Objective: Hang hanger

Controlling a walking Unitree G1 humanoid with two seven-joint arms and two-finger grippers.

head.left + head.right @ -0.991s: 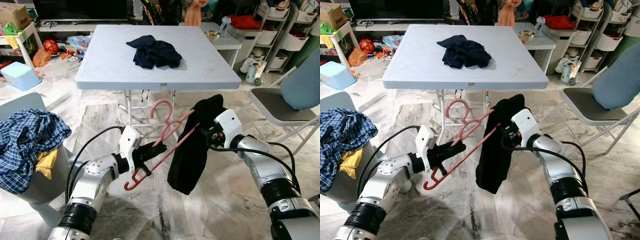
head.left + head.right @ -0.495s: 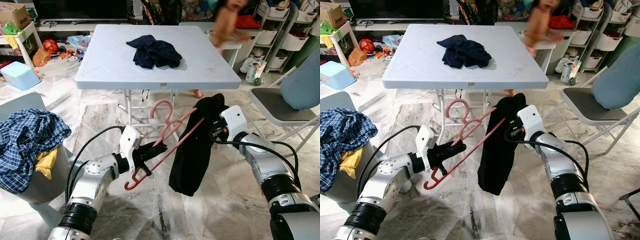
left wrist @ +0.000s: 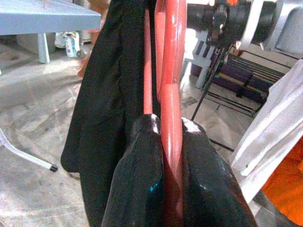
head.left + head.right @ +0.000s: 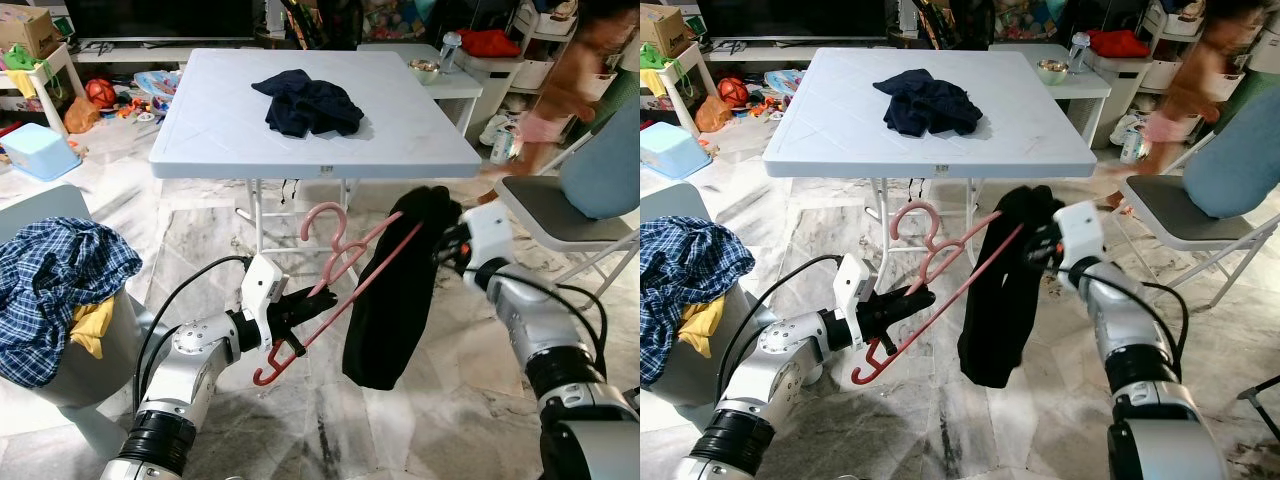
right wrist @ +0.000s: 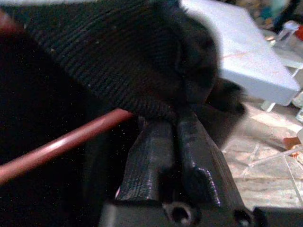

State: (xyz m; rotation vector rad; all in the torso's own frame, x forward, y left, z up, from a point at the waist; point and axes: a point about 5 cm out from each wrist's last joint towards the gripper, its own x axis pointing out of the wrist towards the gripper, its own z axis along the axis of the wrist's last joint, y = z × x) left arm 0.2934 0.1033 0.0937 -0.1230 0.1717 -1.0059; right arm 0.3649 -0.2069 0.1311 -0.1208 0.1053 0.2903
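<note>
A pink plastic hanger [image 4: 335,285] is held tilted in the air in front of the white table [image 4: 220,130]. My left gripper [image 4: 300,303] is shut on its left shoulder, which shows between the black fingers [image 3: 142,179] in the left wrist view. A black garment [image 4: 395,290] hangs over the hanger's upper end. My right gripper [image 4: 447,243] is shut on the top of that garment [image 5: 118,61], with the pink bar [image 5: 61,144] running just beside its fingers [image 5: 156,156].
A dark blue garment [image 4: 308,102] lies on the table. A basket with a checked shirt [image 4: 55,275] stands at the left. A grey chair [image 4: 570,215] stands at the right, with a blurred person [image 4: 570,90] moving behind it. Toys and shelves line the back.
My right gripper has pulled the black garment's top further right along the hanger. The person has crossed from behind the table to the far right. My left gripper has stayed nearly put.
</note>
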